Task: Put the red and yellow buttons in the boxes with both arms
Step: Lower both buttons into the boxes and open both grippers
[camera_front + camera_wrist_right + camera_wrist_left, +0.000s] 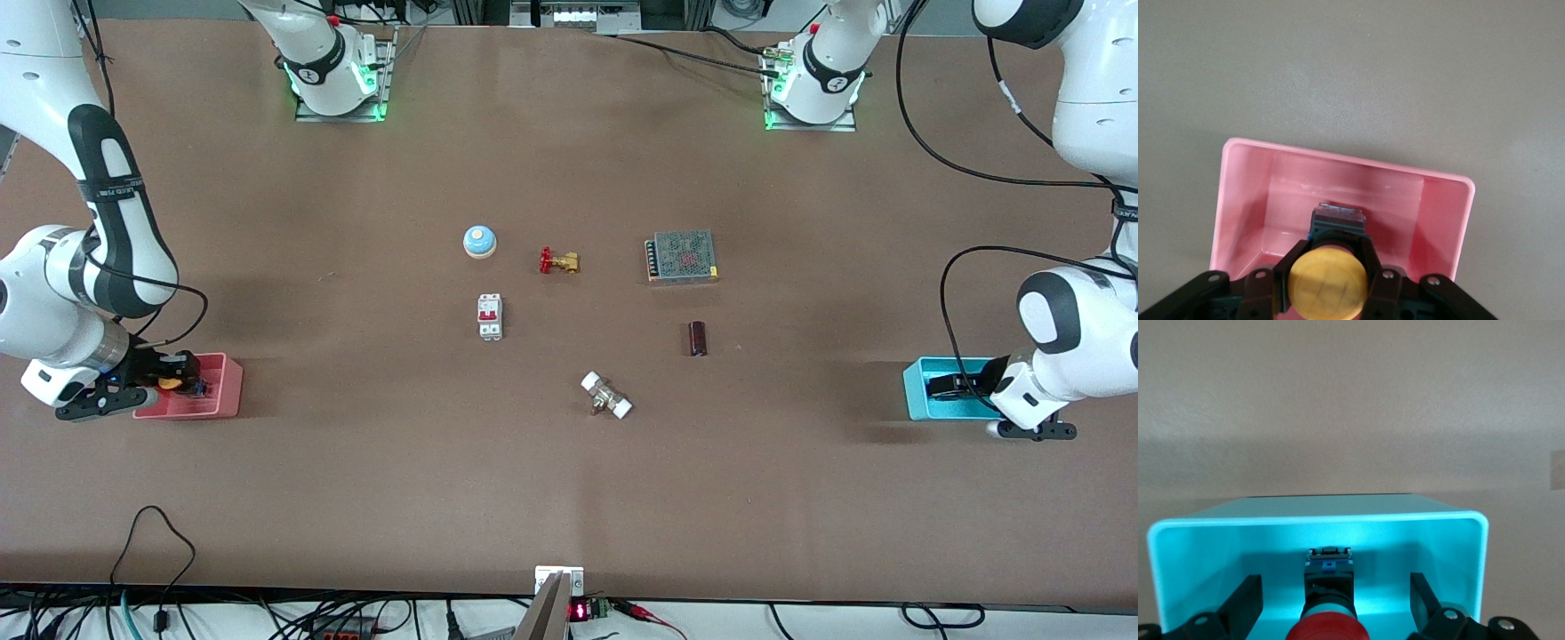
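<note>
Pink box (218,391) under right gripper (1328,283), fingers clamped on yellow button (1327,283): lower, then release. Left gripper (1335,603) spread wide in cyan box (1318,520), red button (1330,630) loose between fingers: lift straight up.

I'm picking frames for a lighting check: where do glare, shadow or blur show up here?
Front view: soft arm shadows fall on the table beside the pink box and cyan box. Left wrist view: the cyan box's inner wall glows washed-out, the red button is blurred at the frame's edge. Right wrist view: even light, the yellow button slightly soft.
</note>
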